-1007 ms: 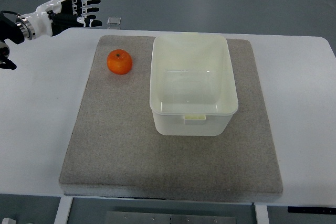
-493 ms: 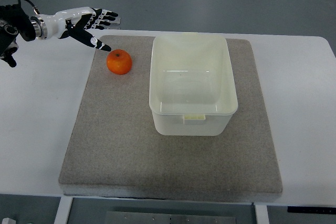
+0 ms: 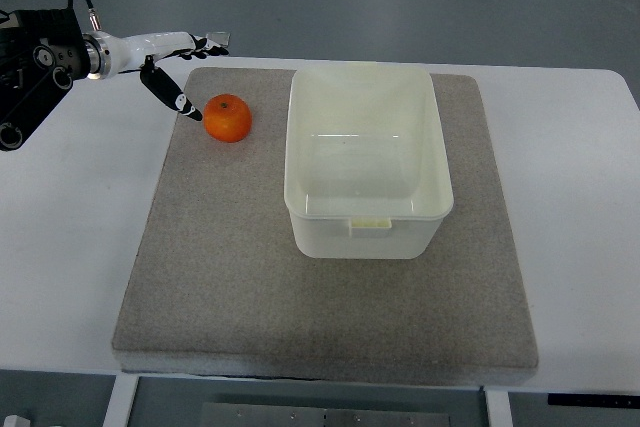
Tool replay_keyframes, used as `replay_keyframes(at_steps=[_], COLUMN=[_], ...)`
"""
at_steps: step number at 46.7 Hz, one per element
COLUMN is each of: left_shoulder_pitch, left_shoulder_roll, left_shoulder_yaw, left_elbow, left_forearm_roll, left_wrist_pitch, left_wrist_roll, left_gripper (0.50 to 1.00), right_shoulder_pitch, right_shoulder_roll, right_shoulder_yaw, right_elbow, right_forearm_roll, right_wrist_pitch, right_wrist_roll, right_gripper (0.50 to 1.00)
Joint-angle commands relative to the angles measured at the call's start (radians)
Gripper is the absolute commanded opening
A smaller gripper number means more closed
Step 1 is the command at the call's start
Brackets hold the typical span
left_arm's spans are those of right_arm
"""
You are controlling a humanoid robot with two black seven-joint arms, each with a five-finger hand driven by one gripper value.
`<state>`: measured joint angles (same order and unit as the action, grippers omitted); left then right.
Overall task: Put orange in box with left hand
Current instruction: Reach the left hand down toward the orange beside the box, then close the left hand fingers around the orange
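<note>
**Closing on the orange from the far left**

While reaching in from the far-left corner, left hand (image 3: 172, 65) spread wide and holding nothing, thumb tip hanging just beside the orange (image 3: 228, 118), fingers pointing along the mat's far edge. Orange resting on the grey mat (image 3: 250, 317), just left of the white box (image 3: 368, 162), apart from its wall. Box empty, open at the top. For a good grasp: bring the palm over the fruit's far-left side, wrap fingers round the far side with the thumb opposite, then close gently. Round fruit likely to roll toward the box if nudged off-centre. Lift clear of the rim before carrying right.
</note>
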<state>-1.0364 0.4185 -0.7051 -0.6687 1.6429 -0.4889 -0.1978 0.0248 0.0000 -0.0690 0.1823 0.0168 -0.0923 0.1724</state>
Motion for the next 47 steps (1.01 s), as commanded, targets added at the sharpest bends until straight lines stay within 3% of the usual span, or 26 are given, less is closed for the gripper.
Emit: replay_keyframes(at_steps=[1, 47], left_shoulder_pitch=[0.001, 0.010], left_shoulder_roll=[-0.007, -0.075], left_shoulder_yaw=[0.021, 0.119], left_elbow=[0.000, 0.015], left_forearm_roll=[0.018, 0.063], left_wrist_pitch=[0.000, 0.110], left_wrist_roll=[0.000, 0.000], left_gripper=[0.994, 0.977], right_shoulder_pitch=[0.000, 0.000], right_shoulder_roll=[0.000, 0.000], right_shoulder_yaw=[0.000, 0.000], right_elbow=[0.000, 0.000], right_forearm_roll=[0.000, 0.000], right_wrist_pitch=[-0.001, -0.001], right_wrist_roll=[-0.001, 0.001], right_gripper=[0.932, 0.932])
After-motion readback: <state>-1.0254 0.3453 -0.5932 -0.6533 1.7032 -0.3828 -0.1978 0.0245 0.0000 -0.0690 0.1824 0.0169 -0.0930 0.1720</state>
